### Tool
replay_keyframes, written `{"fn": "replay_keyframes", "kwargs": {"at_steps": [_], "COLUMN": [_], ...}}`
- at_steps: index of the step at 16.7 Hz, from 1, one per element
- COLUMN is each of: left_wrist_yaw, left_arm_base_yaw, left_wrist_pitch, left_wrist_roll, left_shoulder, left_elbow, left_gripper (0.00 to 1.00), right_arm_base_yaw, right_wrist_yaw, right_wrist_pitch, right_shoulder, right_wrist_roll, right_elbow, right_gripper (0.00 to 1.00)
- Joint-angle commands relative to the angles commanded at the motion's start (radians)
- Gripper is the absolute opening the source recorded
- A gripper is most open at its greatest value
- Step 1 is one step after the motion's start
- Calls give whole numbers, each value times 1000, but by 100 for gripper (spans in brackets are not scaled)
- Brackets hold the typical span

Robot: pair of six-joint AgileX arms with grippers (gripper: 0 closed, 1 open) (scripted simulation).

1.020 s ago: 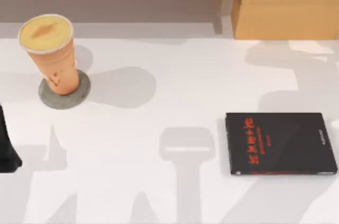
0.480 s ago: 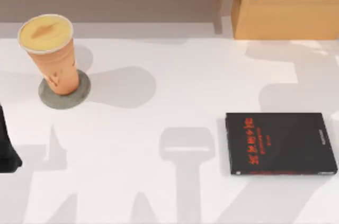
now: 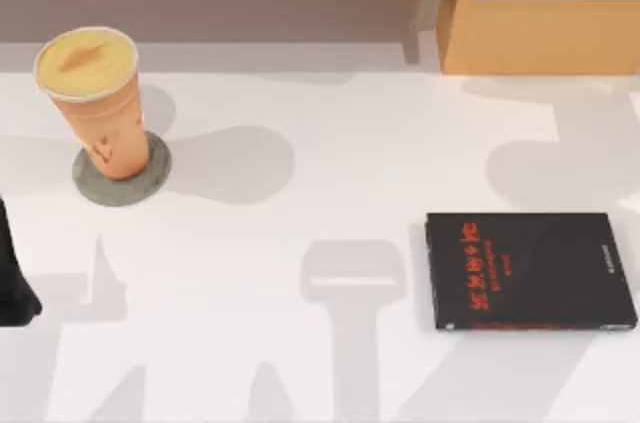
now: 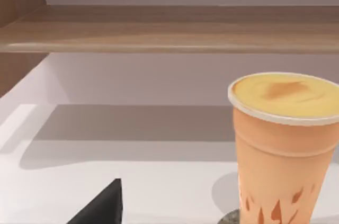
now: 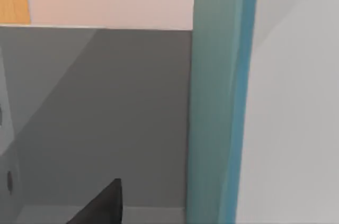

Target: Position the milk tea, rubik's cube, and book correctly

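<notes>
Upright, the milk tea (image 3: 100,103) stands on a grey disc (image 3: 122,175), black book (image 3: 528,271) well apart.

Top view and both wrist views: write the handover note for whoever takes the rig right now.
Left arm: parked at the table's left edge, idle.
Right arm: its wrist view looks close along a teal upright panel; whether anything is gripped cannot be told.
Milk tea: upright on the grey coaster, back left of the table; looks placed.
Black book: flat at front right.
Left to do, as far as these views tell: the rubik's cube.
</notes>
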State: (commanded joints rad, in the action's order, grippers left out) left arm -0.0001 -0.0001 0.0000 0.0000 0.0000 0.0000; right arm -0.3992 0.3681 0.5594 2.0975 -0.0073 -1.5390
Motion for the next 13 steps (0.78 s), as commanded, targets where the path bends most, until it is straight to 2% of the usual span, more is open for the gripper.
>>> {"fn": "replay_keyframes", "kwargs": {"at_steps": [13], "left_wrist_yaw": [0], "left_arm_base_yaw": [0], "left_wrist_pitch": [0], "left_wrist_roll": [0], "left_shoulder": [0], "left_elbow": [0], "left_gripper": [100], "right_arm_base_yaw": [0], "right_wrist_yaw": [0], "right_wrist_pitch": [0], "right_shoulder": [0], "right_wrist_roll": [0], "right_elbow": [0], "right_gripper": [2]}}
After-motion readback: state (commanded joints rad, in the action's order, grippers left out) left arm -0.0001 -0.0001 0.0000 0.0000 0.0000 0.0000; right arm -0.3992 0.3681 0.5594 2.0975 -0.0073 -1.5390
